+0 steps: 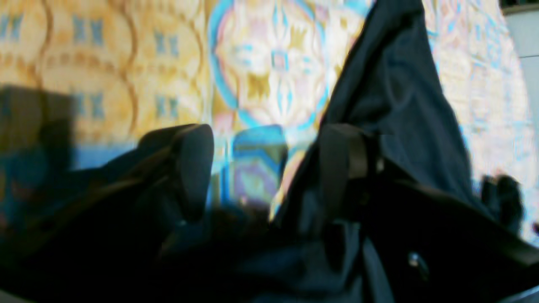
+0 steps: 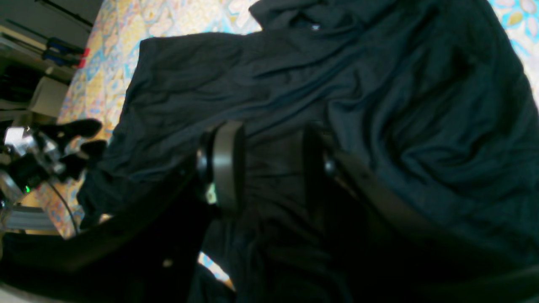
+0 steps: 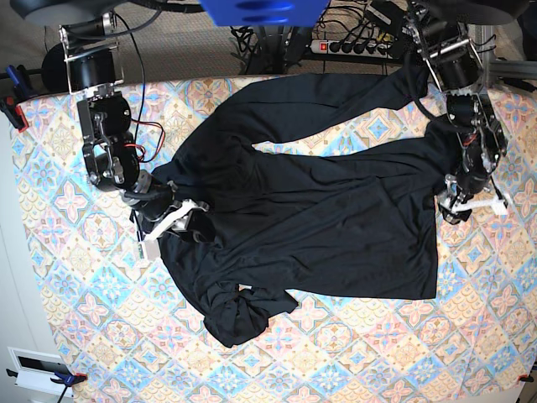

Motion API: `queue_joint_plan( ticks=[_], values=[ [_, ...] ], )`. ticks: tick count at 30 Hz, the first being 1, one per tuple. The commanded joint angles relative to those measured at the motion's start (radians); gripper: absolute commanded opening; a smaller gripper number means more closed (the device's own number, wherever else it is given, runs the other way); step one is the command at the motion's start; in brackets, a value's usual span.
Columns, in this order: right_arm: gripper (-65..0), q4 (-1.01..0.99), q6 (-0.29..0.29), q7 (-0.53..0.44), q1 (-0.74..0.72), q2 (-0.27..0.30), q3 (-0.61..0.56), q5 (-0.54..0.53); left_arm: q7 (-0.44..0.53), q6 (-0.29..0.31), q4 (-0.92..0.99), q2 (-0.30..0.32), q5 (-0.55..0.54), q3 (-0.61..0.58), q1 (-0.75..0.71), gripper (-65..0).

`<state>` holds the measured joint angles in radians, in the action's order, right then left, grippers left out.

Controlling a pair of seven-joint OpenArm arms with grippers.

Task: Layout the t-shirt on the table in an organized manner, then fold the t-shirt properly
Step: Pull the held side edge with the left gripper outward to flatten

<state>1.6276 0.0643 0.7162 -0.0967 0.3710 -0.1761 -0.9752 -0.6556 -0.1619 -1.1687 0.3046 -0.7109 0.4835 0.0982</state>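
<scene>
Black t-shirt (image 3: 319, 210) lies spread, rumpled, mid-desk (image 3: 67, 319), one bunched corner at 7 o'clock. Left gripper (image 1: 261, 168) at shirt's 3 o'clock edge: fingers wide, cloth draped against one. Right gripper (image 2: 269, 164) at 9 o'clock: fingers parted over fabric, grip unclear.

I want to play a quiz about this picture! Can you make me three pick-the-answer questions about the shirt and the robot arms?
1. Where does the t-shirt lie?
A. spread on the table
B. hanging from a hook
C. on the floor

2. What colour is the t-shirt?
A. red
B. black
C. white

3. How is the sleeve nearest the front edge of the table?
A. flat and smooth
B. cut off
C. bunched up and crumpled

Answers:
1 A, the base view shows it across the patterned cloth.
2 B, it is plain black all over.
3 C, it sits in a wrinkled lump.
</scene>
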Motion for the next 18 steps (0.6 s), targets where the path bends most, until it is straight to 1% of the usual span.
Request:
queue_joint_plan(
  ticks=[1, 6, 7, 13, 15, 18],
  values=[
    [-43.2, 0.018, 0.009, -0.019, -0.016, 0.01, 0.005, -0.012, -0.04, -0.035, 0.029, 0.003, 0.024, -0.018, 0.01, -25.7],
    [-43.2, 0.018, 0.009, -0.019, -0.008, 0.01, 0.005, -0.012, -0.043, -0.035, 0.068, -0.005, 0.021, -0.056, 0.054, -25.7],
    [-43.2, 0.018, 0.009, -0.019, -0.001, 0.01, 0.007, -0.012, -0.045, -0.035, 0.068, -0.015, 0.021, -0.065, 0.061, -25.7],
    [-43.2, 0.036, 0.009, -0.019, -0.001, 0.01, 0.01, -0.012, -0.068, -0.035, 0.063, -0.034, 0.015, -0.157, 0.073, -25.7],
    [-43.2, 0.036, 0.009, -0.019, -0.001, 0.01, 0.01, -0.012, -0.071, -0.034, 0.063, -0.046, -0.013, -0.179, 0.073, -25.7],
    [-43.2, 0.036, 0.009, -0.019, -0.001, 0.01, 0.011, -0.012, -0.106, -0.034, 0.062, -0.048, -0.069, -0.19, 0.073, -25.7]
  ],
)
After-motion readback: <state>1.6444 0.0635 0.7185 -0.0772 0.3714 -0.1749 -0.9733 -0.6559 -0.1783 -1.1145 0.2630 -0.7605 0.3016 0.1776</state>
